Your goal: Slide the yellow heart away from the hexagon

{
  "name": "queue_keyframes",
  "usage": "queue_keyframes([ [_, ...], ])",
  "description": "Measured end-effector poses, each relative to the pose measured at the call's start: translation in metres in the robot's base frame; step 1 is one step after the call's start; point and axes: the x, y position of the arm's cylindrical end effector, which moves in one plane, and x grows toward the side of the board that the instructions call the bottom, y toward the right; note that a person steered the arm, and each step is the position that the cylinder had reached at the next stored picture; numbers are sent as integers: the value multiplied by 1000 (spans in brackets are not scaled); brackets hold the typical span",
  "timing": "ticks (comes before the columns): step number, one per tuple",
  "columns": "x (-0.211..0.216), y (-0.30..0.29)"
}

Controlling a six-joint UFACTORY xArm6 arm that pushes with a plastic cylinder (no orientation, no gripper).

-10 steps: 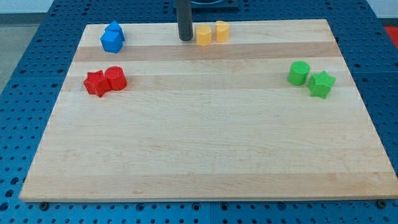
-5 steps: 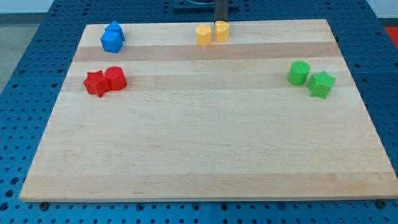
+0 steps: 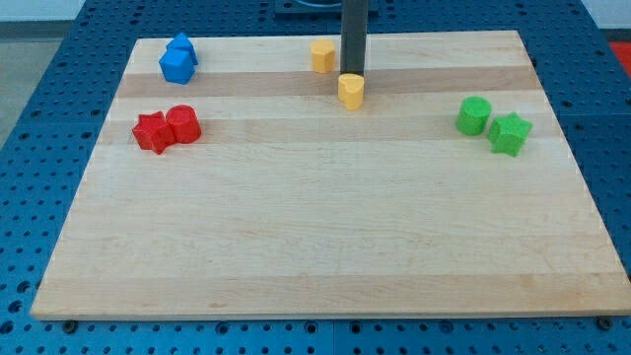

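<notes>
My tip (image 3: pixel 353 73) stands at the top centre of the frame, touching the upper edge of the yellow heart (image 3: pixel 351 90), which sits just below it on the wooden tabletop (image 3: pixel 315 237). The yellow hexagon (image 3: pixel 322 55) lies up and to the left of the heart, apart from it, close to the tabletop's top edge and just left of the rod. There is no pincer on this arm, only the straight dark rod, so nothing parts or closes.

At upper left the two blue blocks (image 3: pixel 177 60) sit touching, their shapes hard to tell. Below them a red star (image 3: pixel 152 131) touches a red cylinder (image 3: pixel 183 124). At right a green cylinder (image 3: pixel 474 115) sits just beside a green star (image 3: pixel 510 133).
</notes>
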Motion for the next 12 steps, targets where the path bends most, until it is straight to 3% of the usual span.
queue_keyframes([
  [3, 8, -32],
  [6, 60, -37],
  [12, 88, 6],
])
